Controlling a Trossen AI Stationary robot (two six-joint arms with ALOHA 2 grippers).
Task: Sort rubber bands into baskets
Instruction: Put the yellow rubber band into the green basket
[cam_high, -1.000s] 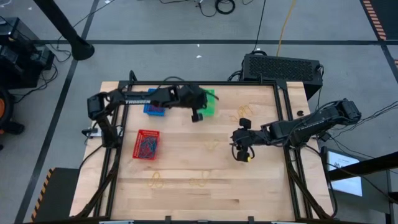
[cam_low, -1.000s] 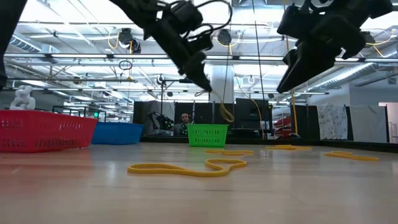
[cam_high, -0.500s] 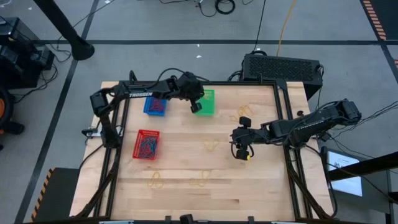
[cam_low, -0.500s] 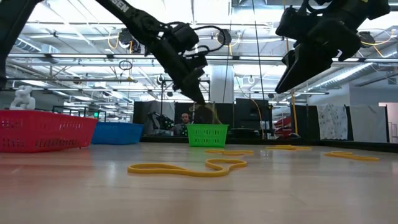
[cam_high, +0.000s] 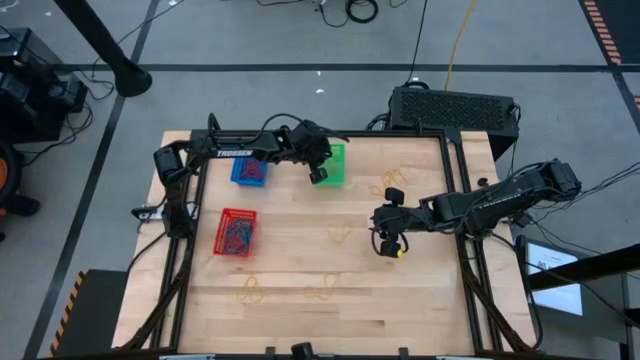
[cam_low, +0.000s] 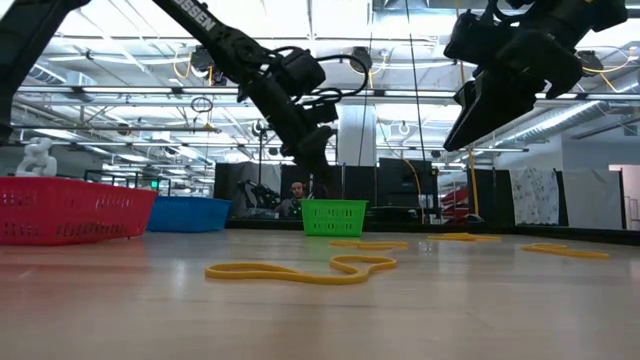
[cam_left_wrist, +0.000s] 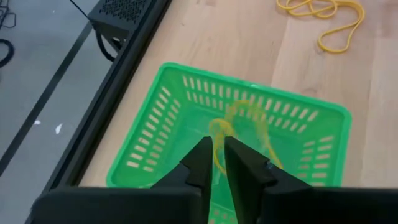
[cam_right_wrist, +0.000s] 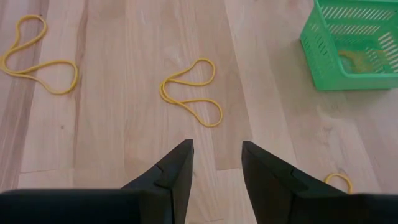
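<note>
L hand (cam_left_wrist: 217, 163) over green basket (cam_left_wrist: 168, 118), fingers slightly parted, yellow band (cam_left_wrist: 239, 127) lying inside basket. R hand (cam_right_wrist: 216, 163) spread, empty, above loose band (cam_right_wrist: 189, 93) on surface (cam_high: 300, 260). Risk: band may cling to fingertip, lift out w/ retreat.

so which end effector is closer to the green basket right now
Left. The left end effector hangs directly above the green basket, fingers pointing into it. The right end effector sits well away over bare table, nearer the loose yellow bands.
</note>
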